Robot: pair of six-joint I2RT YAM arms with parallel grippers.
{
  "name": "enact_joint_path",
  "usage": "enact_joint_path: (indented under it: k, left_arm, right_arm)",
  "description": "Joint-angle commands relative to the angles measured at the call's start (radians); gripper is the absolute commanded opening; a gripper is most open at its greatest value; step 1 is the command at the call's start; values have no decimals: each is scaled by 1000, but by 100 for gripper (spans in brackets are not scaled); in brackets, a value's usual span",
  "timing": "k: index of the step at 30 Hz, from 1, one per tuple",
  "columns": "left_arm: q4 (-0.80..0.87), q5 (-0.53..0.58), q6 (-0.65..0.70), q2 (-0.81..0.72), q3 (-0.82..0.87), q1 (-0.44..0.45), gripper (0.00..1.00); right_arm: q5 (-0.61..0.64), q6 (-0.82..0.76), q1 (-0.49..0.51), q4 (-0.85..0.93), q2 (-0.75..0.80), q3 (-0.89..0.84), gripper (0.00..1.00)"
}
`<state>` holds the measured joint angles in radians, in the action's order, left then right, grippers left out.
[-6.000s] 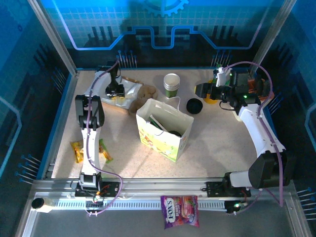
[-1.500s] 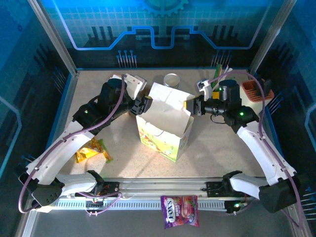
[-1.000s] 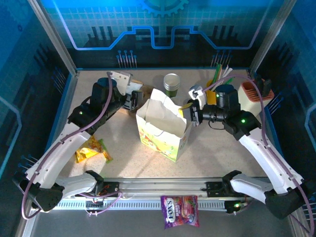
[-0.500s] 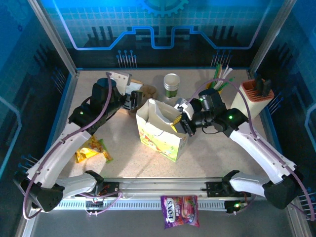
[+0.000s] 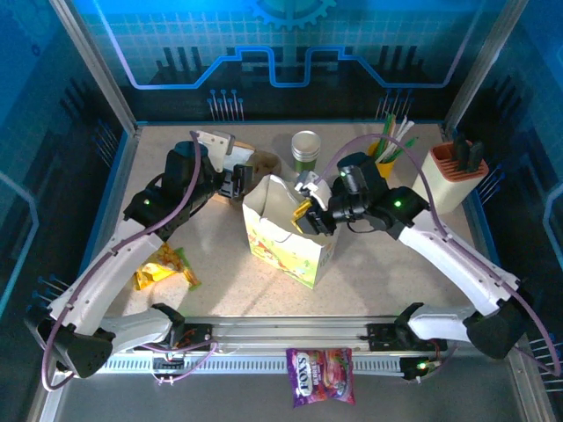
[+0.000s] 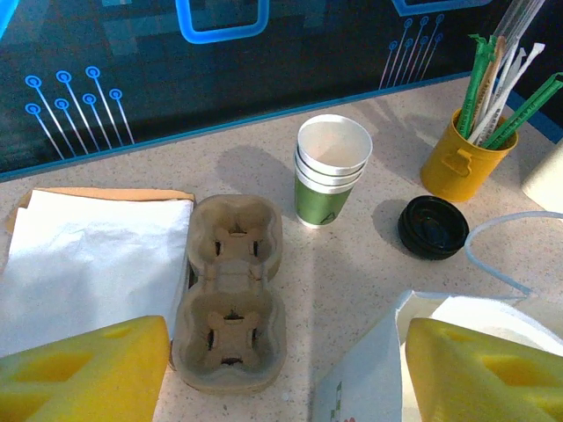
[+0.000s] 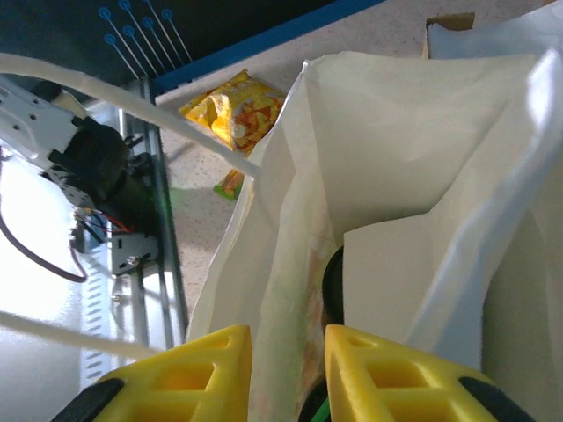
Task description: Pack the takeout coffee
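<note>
Nearest, at the near edge — candy pouch; a little farther in, snack packets on the table, left side.

Mid-table: flower-printed paper bag, upright, mouth open. At that mouth, right gripper, yellow fingers a narrow gap apart w/ bag wall seen btwn them. Pinching the paper or free of it: cannot tell. Deep inside the bag, a dark round rim w/ a trace of green below; prob. a lidded cup already packed, too hidden to confirm.

Just past the bag's left corner: left gripper, jaws wide, holding nothing, poised near pulp cup carrier and white napkins.

Farther back: stack of paper cups, white above, green below, three nested, no lid on. Black lid flat on the table near the stack, not touching. Farthest: yellow straw cup, orange slotted holder.

Handling (judged): cups light, thin-walled, easily crushed — best taken mid-wall under the rolled rim, gentle squeeze, kept upright. Nested stack apt to lift as one or split. Lid stiff but slick and low, awkward to pinch off a flat surface; edge grip needed.

Views compared: from left wrist, nested rims, empty-looking top cup and separate lid plain. From above, stack reading as one cup, but both arms' placement around the bag clear. From right wrist, bag interior.
</note>
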<state>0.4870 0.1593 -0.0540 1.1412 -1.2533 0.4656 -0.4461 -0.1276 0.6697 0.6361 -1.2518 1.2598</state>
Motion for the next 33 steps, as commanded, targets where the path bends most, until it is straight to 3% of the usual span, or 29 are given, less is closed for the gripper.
enact_joint_path:
  k: [1,9,17,20,25,33]
  left_arm:
    - [-28,-14,-15,-25,12,-10,72]
    - [-35,-14,-14,-30,25,-15,72]
    - [-50,-11,-47,-23,42,-21,72]
    - [-60,-18,-71,-21,56,-24,72]
    - [-75,-25,-86,-23,63,-25,72]
    - [-71,-16,-93,-28,62,-27,72]
  right_arm:
    - [112,-17,34,17,-29,46,19]
    - [266,-56,91,52,-75,56,12]
    - [268,-63,100,22,-8,33,12]
    - [297,-52,98,-36,38,15,17]
    - [427,-19,99,-132,69,7,33]
    - [509,11,96,-105,-88,139,51]
